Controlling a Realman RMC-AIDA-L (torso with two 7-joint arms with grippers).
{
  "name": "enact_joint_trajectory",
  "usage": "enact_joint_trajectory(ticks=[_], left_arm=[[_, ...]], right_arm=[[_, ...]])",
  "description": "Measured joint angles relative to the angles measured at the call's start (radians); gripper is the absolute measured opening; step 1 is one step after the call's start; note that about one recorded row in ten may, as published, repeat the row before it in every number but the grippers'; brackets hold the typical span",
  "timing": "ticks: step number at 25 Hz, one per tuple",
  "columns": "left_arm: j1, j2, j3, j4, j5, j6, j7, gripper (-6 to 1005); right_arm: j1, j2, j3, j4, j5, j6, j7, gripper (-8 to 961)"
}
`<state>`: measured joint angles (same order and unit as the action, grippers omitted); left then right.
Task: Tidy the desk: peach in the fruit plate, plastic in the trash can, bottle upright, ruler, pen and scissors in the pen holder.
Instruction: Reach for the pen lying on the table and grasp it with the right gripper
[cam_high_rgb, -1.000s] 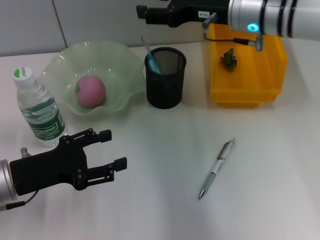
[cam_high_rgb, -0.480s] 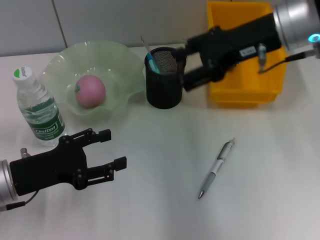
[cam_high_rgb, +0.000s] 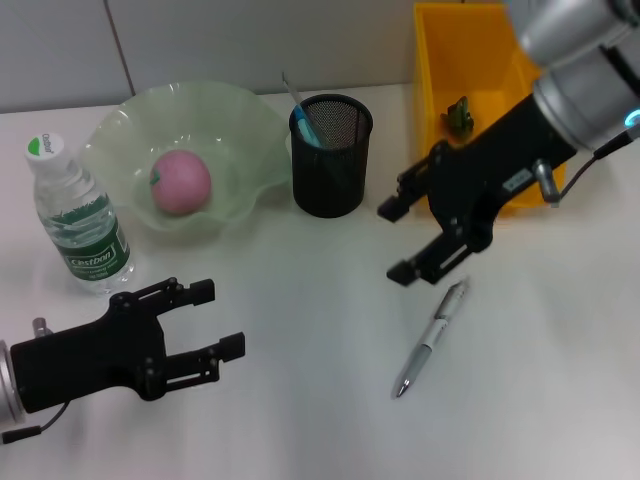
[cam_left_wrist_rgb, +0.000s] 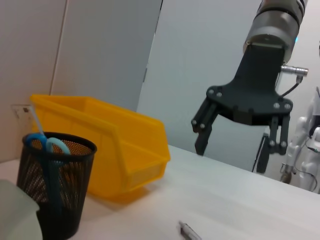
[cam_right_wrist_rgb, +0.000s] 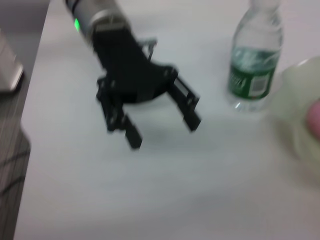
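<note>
1. The step in hand looks to be the pen pick-up. The pen (cam_high_rgb: 432, 339) lies flat on the white worktop (cam_high_rgb: 320, 420), alone, tip pointing toward the robot, well apart from the pen holder (cam_high_rgb: 331, 155).

2. The right gripper (cam_high_rgb: 405, 240) hangs just beyond the pen's far end with its jaws released and spread wide, holding nothing. In the left wrist view it is clearly above the worktop, not touching it.

3. To do this well, I would centre the jaws over the pen's middle, not its far end, so it does not tip when lifted.

4. Turn the wrist so the jaws close across the barrel; along its length they would likely push it away or let it roll.

5. Come straight down until the fingertips almost meet the worktop; the pen is thin and lies low, so a high closure would probably miss.

6. The holder already carries blue-handled scissors (cam_high_rgb: 306, 124), so the pen should go in near upright on the free side of the mesh cup.

7. The left gripper (cam_high_rgb: 205, 321) sits low near the robot, jaws released and empty, near the upright bottle (cam_high_rgb: 74, 215); it is best left parked.

8. The peach (cam_high_rgb: 181, 182) is in the fruit plate (cam_high_rgb: 120, 130), and something small and green lies in the yellow bin (cam_high_rgb: 455, 50).
</note>
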<state>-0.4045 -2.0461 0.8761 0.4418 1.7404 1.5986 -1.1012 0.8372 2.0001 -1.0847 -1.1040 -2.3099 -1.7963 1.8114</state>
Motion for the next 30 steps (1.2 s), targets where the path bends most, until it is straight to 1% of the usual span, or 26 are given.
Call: enact_joint_trajectory(ticks=[2,3,4,5,7,8,9,12,16,20,23,30], left_arm=[[0.004,0.001,0.007,0.004,0.001,0.004,0.001,814],[0.004,0.001,0.007,0.004,0.001,0.004,0.001,814],[0.005,0.001,0.036,0.023,0.012,0.012,-0.001,814],[0.005,0.001,0.036,0.023,0.012,0.012,-0.001,814],[0.005,0.001,0.040,0.026,0.018,0.012,-0.001,813],[0.006,0.001,0.045,0.030,0.028,0.012,-0.001,813],[0.006,-0.002,0.043,0.034,0.037,0.012,-0.001,813],[0.006,-0.004,0.040,0.035,0.038,0.013,-0.002,813],[0.006,-0.009,0.036,0.035,0.034,0.015,-0.014,814],[0.008,-0.009,0.031,0.035,0.033,0.017,-0.015,814],[0.010,-0.011,0.024,0.031,0.032,0.020,-0.015,814],[0.015,-0.012,0.024,0.034,0.032,0.020,-0.015,813]], right_arm=[[0.002,0.002,-0.018,0.001,-0.013,-0.002,-0.007,762],[0.004,0.006,-0.060,-0.001,-0.041,-0.002,-0.017,762],[0.006,0.010,-0.079,-0.003,-0.056,-0.001,-0.023,762],[0.009,0.014,-0.097,-0.005,-0.073,-0.001,-0.028,761],[0.013,0.018,-0.111,-0.007,-0.091,-0.001,-0.034,761],[0.023,0.033,-0.139,-0.008,-0.132,-0.002,-0.050,761],[0.023,0.033,-0.139,-0.008,-0.132,-0.002,-0.050,761],[0.030,0.055,-0.164,-0.009,-0.194,0.001,-0.082,760],[0.037,0.070,-0.210,-0.009,-0.239,0.006,-0.114,759],[0.044,0.073,-0.228,-0.002,-0.252,0.013,-0.131,759],[0.043,0.073,-0.277,0.004,-0.270,0.043,-0.147,758],[0.039,0.075,-0.343,0.021,-0.277,0.069,-0.165,754]])
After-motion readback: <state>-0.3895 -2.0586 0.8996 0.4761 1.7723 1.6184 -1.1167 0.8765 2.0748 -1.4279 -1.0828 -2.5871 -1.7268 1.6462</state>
